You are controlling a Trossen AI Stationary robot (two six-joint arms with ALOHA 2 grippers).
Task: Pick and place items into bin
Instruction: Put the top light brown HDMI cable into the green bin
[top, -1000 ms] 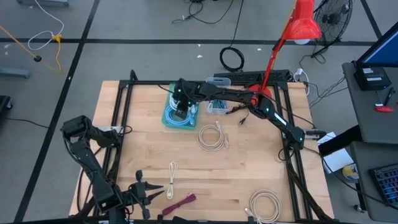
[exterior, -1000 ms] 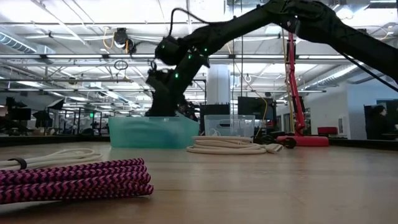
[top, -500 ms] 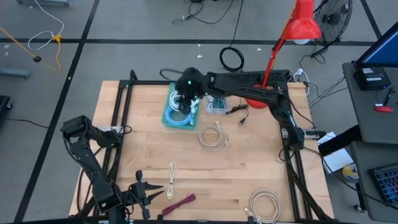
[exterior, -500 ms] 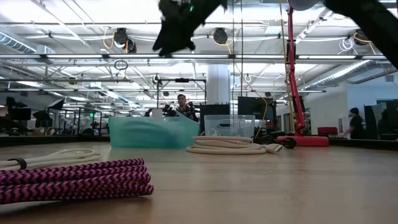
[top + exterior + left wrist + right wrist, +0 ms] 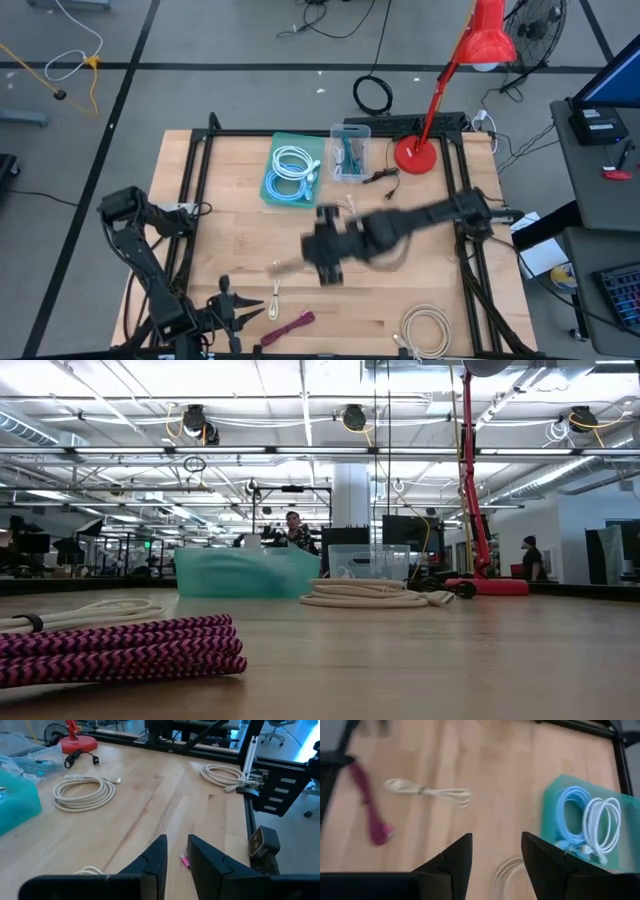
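Risk was right pincer (image 5: 492, 852), jaws apart and empty, sweeping fast toward 6 o'clock: could scatter cream cord (image 5: 277, 280) and maroon cord (image 5: 291, 324). Left pincer (image 5: 175, 855) sat narrow, empty.

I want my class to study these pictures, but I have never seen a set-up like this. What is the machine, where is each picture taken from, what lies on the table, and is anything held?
It is a robot with two dark arms at a wooden table, each ending in a two-finger gripper. One picture looks down from above, one looks level across the tabletop, and two come from cameras on the wrists. The teal bin holds a light blue coil and a white coil. On the table lie two beige coils, a cream cord and a maroon cord. A red lamp stands at the back. The right gripper is over mid-table, open and empty. The left gripper waits at the front edge, holding nothing.
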